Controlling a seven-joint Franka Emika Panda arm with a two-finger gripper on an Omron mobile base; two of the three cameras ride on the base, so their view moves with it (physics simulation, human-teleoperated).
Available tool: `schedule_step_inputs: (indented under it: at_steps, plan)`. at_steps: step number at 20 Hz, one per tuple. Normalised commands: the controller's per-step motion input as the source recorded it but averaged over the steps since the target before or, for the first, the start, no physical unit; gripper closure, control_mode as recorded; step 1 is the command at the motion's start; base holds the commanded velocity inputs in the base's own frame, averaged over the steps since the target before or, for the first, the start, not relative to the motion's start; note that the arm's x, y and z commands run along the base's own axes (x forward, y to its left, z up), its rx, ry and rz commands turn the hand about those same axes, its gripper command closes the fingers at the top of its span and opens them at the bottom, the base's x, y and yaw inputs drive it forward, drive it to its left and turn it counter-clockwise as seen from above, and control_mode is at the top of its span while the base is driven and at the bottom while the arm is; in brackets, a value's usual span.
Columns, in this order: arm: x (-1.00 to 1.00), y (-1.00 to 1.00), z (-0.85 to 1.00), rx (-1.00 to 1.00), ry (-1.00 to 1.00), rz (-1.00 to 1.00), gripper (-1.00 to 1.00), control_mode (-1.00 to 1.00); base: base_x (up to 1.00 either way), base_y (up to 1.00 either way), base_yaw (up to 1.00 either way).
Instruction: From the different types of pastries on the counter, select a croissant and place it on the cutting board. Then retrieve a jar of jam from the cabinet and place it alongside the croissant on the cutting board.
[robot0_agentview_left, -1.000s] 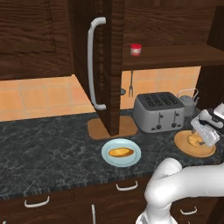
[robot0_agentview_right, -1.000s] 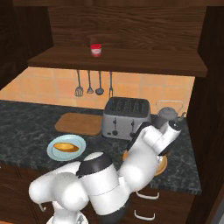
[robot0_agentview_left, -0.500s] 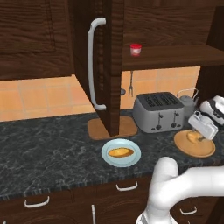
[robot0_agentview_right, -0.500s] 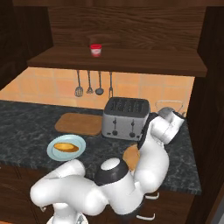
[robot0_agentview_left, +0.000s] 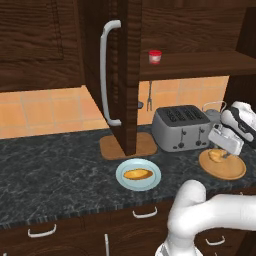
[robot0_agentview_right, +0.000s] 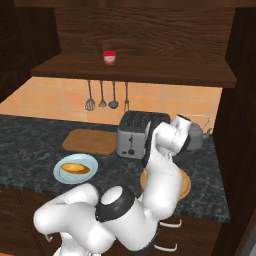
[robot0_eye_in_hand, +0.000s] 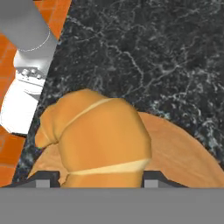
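The arm (robot0_agentview_right: 150, 200) is built of glossy white, rounded segments with dark grey bands at its joints, a black round cap at the elbow, ending in a boxy white hand (robot0_agentview_left: 227, 140)

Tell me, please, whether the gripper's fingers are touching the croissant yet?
Cannot tell. In the hand view the croissant sits between the fingertips, but the grey band hides the meeting line. The left base view is too small to show contact.
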Motion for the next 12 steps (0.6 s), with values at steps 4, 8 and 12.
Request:
schedule_step_inputs:
  at_steps: [4,8,12]
  plan:
    - [-0.47,0.86,0.04,-0.05,-0.05,0.02,1.00,-1.00,0.00,0.00,0.00]
    - [-0.01,1.00,0.12,0.00,0.00,0.00,1.00,-1.00,0.00,0.00,0.00]
    - [0.00,1.00,0.11,0.00,-0.02,0.00,1.00,-1.00,0.00,0.00,0.00]
